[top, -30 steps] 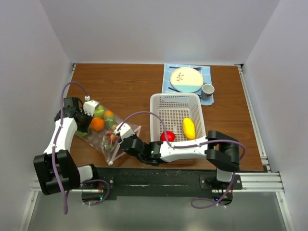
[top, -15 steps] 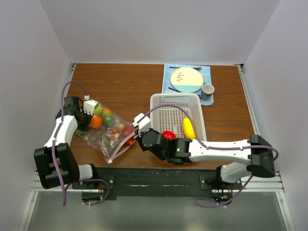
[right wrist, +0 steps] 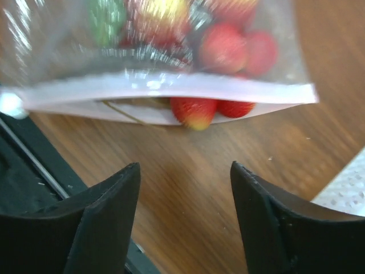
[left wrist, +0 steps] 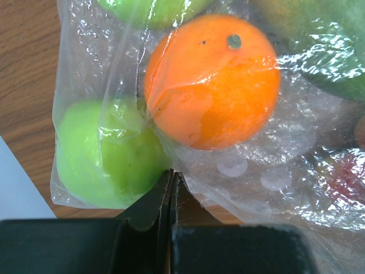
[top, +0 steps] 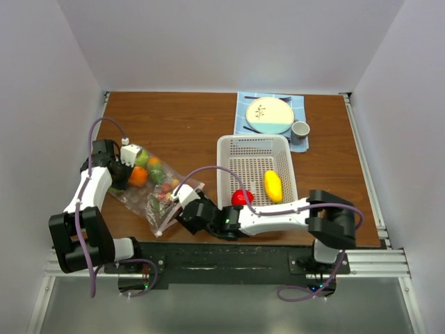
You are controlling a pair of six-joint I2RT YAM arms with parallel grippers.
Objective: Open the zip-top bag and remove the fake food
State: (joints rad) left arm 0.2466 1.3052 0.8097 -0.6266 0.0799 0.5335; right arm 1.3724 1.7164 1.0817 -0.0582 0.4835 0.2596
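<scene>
The zip-top bag (top: 156, 193) lies on the left of the table, clear and crinkly, with several fruits in it. In the left wrist view the orange (left wrist: 211, 80) and a green fruit (left wrist: 105, 151) press against the plastic. My left gripper (left wrist: 171, 178) is shut on the bag's edge beside them; it also shows in the top view (top: 124, 181). My right gripper (right wrist: 183, 171) is open and empty over bare wood, just short of the bag's mouth (right wrist: 165, 91), where a strawberry (right wrist: 194, 111) pokes out. It also shows in the top view (top: 179, 209).
The white basket (top: 229, 149) stands right of the bag and holds a red fruit (top: 241, 197) and a yellow lemon (top: 272, 185). A plate (top: 269, 114) and a cup (top: 300, 129) sit on a blue mat at the back. The table's front rail (right wrist: 23, 171) is close to my right gripper.
My right arm swung up toward the bag's right side half a second ago, then drew back down-left to the bag's mouth. The bag shifted slightly. The left arm has stayed put.
</scene>
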